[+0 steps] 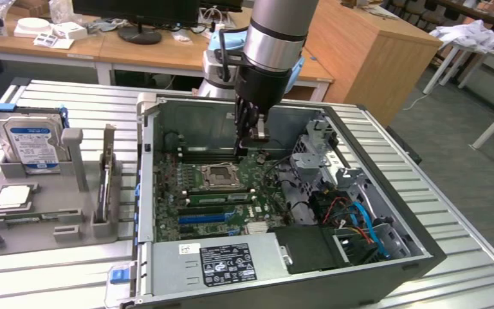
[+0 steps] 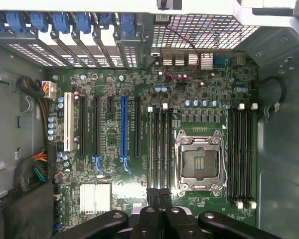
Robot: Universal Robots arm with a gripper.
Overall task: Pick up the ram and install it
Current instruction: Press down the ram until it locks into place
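**Sam:** Exterior view first. What is the biggest thing?

**Mia:** The slatted metal worktop (image 1: 49, 270). On it lies a big open computer case (image 1: 419, 251). The robot arm (image 1: 273, 38) comes from the back and points straight down into the case.

**Sam:** And the pincer (image 1: 249, 138)?

**Mia:** It hangs well above the green board (image 1: 229, 187), near the long black slots at the back. Its two fingers are pressed together. I can see nothing held between them.

**Sam:** So where is the ram (image 1: 107, 174)?

**Mia:** A thin stick stands on its edge in the grey tray (image 1: 33, 238), on the exterior view's left. That looks like it. It is outside the case and well apart from the pincer.

**Sam:** What else sits in that tray?

**Mia:** A silver hard drive (image 1: 31, 138) with a blue label, standing up, and a small square chip (image 1: 13, 196) lying flat.

**Sam:** What does the wrist view add?

**Mia:** It looks straight down on the board. The closed pincer (image 2: 159, 195) tips appear at the end of four black memory slots (image 2: 159, 144). Beside them is the square silver socket (image 2: 199, 162), and further over a long blue slot (image 2: 123, 127). The exterior view gives us the arm and the tray.
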